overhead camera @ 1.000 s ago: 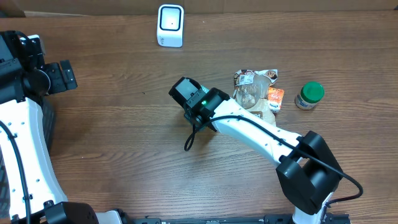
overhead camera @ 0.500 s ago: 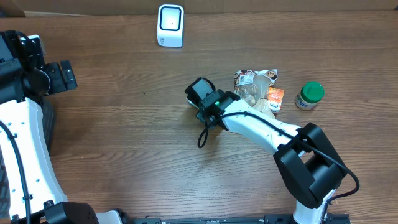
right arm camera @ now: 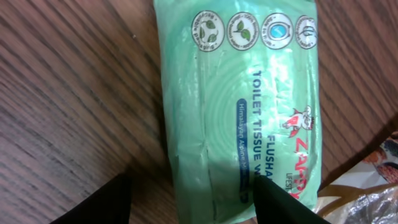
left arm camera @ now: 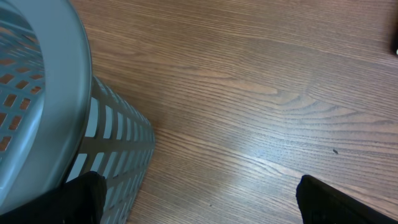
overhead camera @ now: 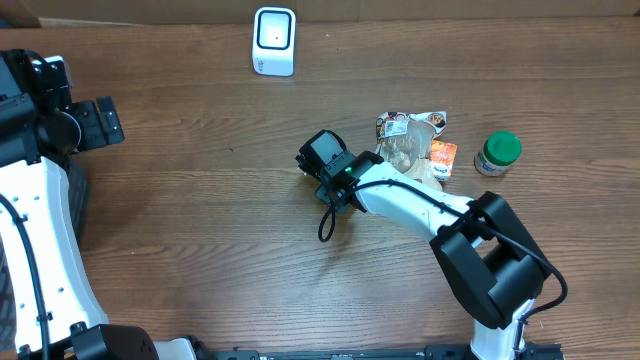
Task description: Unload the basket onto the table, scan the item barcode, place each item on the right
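The right gripper point(right arm camera: 193, 202), jaws spread, straddles a glossy, crinkled green flushable-wipes pack point(right arm camera: 242, 93) on the grained wooden table point(right arm camera: 74, 93); the left gripper point(left arm camera: 205, 196) gapes wide.

Your table point(overhead camera: 180, 200) is brown wood-grain board that fills the overhead frame. At top centre a white scanner point(overhead camera: 274, 40) stands on it. Right of centre you have a crumpled snack bag point(overhead camera: 405, 150), an orange packet point(overhead camera: 443, 158) against its right edge, and a green-lidded jar point(overhead camera: 497, 153) near that, apart. In the right wrist view a green wipes pack point(right arm camera: 242, 106) lies flat on the wood, label up.
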You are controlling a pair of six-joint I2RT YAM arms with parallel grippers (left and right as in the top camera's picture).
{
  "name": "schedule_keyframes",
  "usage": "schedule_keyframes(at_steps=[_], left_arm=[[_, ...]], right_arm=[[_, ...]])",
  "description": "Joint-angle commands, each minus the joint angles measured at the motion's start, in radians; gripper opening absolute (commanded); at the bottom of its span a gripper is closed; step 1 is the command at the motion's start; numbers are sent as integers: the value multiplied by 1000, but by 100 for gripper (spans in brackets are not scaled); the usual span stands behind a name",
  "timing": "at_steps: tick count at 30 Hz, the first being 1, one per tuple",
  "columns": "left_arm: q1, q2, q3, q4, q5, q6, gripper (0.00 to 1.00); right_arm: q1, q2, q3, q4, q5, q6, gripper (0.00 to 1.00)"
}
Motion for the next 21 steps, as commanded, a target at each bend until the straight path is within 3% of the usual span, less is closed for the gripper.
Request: schedule_keyframes(at_steps=[1, 8, 16, 17, 19, 21], left_arm=[[-2, -1, -2, 1, -2, 26, 100], [-2, -1, -2, 1, -2, 26, 100], [-2, -1, -2, 1, -2, 26, 100], [-2, -1, -2, 1, -2, 26, 100], [-2, -1, -2, 1, -2, 26, 100], [-2, -1, -2, 1, -2, 26, 100]], right_arm=[[0, 52, -6, 2, 13, -15, 58], [-1, 56, -6, 3, 13, -17, 41], [-1, 56, -6, 6, 16, -16, 30], [-1, 56, -6, 6, 16, -16, 26], [-1, 56, -6, 6, 17, -16, 4], [0, 56, -6, 6, 29, 3, 4]])
